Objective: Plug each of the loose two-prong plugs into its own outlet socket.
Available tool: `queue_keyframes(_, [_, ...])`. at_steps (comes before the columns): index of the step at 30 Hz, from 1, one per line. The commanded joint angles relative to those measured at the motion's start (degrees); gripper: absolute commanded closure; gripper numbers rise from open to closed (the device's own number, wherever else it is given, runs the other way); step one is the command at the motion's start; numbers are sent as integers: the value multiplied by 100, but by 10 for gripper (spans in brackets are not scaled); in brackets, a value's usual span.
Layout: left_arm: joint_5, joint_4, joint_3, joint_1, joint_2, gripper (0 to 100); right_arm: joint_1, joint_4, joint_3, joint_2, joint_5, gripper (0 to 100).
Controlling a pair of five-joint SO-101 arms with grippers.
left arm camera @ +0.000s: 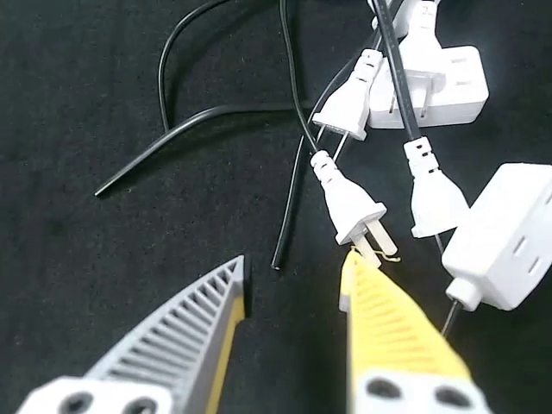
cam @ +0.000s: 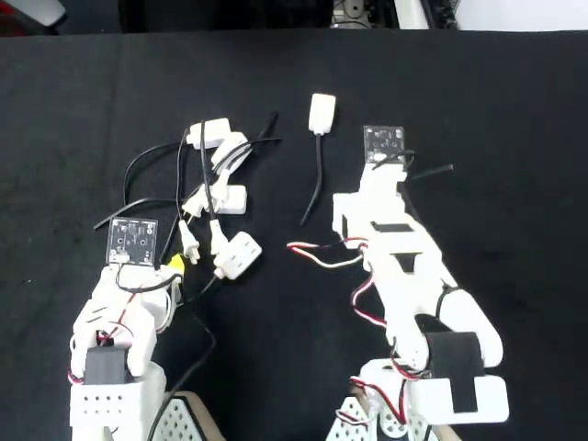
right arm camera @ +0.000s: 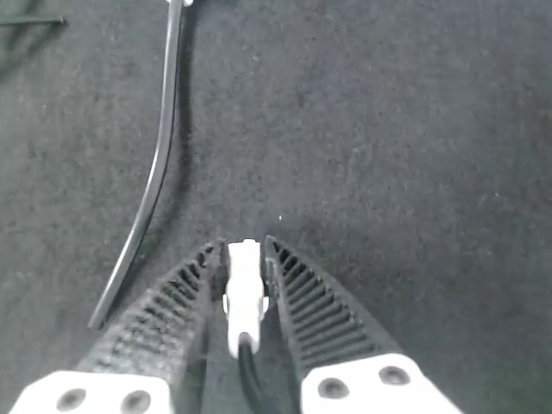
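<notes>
While black cloth (cam: 514, 110) lies underneath, left hand (left arm camera: 293, 261) partly open, right hand (right arm camera: 244, 245) clamping white plug (right arm camera: 243, 297).

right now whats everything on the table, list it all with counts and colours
table cover: one, black, under everything
outlet blocks: about four, white, in the tangle ahead of the left arm
lone block: one, white, far centre, with a black cord trailing back toward the arms
plugs: three clear, white on black cords, in the tangle; one has bare prongs beside the yellow finger
held plug: one, white, black cord, between the right arm's fingers
loose cords: several, black, curling out of the tangle
left gripper: one, grey and yellow fingers, open, at the tangle's near edge
right gripper: one, dark grey fingers, shut on the held plug
</notes>
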Motion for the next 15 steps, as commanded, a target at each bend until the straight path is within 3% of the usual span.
queue_keyframes(1, [-53,9,84,-48,-18,812,-9,633,-136,-66,237,982])
queue_keyframes(15, [-53,0,92,-48,-18,812,0,1574,-391,-57,360,982])
